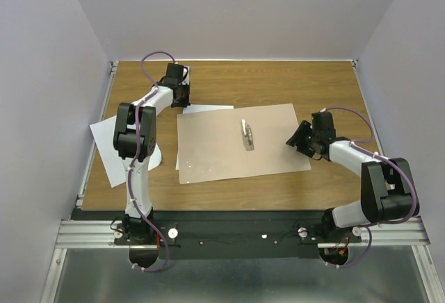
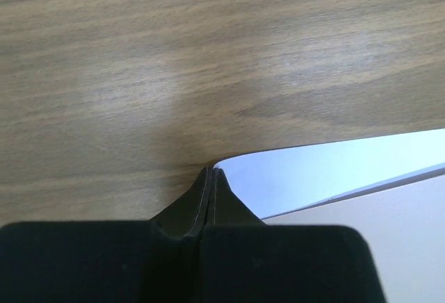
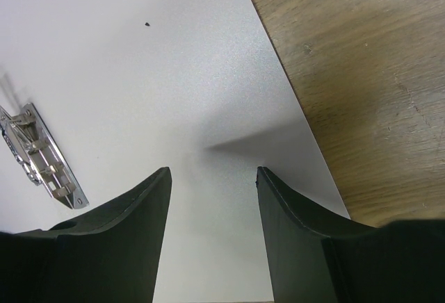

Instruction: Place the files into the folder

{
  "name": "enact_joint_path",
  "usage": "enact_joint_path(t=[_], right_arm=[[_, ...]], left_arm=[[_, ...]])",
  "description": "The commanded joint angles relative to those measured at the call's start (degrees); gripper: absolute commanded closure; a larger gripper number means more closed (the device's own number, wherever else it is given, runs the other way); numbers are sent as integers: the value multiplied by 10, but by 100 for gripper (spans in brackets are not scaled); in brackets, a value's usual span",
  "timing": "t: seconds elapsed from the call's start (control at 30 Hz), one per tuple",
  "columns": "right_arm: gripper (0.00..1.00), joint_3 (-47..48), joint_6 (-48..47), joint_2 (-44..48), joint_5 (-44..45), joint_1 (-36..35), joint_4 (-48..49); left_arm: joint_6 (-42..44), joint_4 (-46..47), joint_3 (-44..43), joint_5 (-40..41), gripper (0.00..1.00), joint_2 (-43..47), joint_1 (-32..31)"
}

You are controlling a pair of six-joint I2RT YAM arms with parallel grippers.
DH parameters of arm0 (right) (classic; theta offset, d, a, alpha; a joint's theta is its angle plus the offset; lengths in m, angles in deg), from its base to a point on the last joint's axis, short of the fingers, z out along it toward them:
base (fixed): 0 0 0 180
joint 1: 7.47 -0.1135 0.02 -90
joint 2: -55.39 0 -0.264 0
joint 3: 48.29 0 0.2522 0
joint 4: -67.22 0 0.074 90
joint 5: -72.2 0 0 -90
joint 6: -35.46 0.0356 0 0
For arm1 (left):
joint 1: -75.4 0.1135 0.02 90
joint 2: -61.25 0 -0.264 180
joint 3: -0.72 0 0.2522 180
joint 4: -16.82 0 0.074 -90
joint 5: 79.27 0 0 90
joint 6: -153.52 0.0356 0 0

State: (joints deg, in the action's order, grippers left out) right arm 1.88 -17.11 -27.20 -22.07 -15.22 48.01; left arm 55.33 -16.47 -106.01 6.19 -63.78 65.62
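The tan folder lies open and flat mid-table, with its metal clip on top. One white file sticks out from under the folder's far left edge. My left gripper is at that file's far left corner. In the left wrist view its jaws are pressed shut right at the corner of the file, which curves up to them. A second white file lies at the left, partly under my left arm. My right gripper is open and empty over the folder's right edge, near the clip.
The wooden table has raised rails at its left and far edges. The left file overhangs the table's left edge. The black arm mount runs along the near edge.
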Motion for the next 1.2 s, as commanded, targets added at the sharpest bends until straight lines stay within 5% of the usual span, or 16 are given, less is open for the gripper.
enact_joint_path(t=[0.0,0.37,0.53,0.6,0.9,1.17], right_arm=[[39,-29,-16,-7,-12,3,-92],[27,29,-67,65,-83,2,-60],[21,62,-108,74,-237,-11,70],[8,99,-128,53,-270,-24,93],[6,200,-209,-49,-22,-254,141],[7,162,-170,-118,-2,-340,409]], left_arm=[[-48,-44,3,116,100,43,0],[-54,50,96,170,100,180,-10],[-41,83,121,119,100,223,-14],[-41,84,125,119,100,230,-15],[-140,69,150,110,100,265,-21],[-219,58,184,159,100,341,-28]])
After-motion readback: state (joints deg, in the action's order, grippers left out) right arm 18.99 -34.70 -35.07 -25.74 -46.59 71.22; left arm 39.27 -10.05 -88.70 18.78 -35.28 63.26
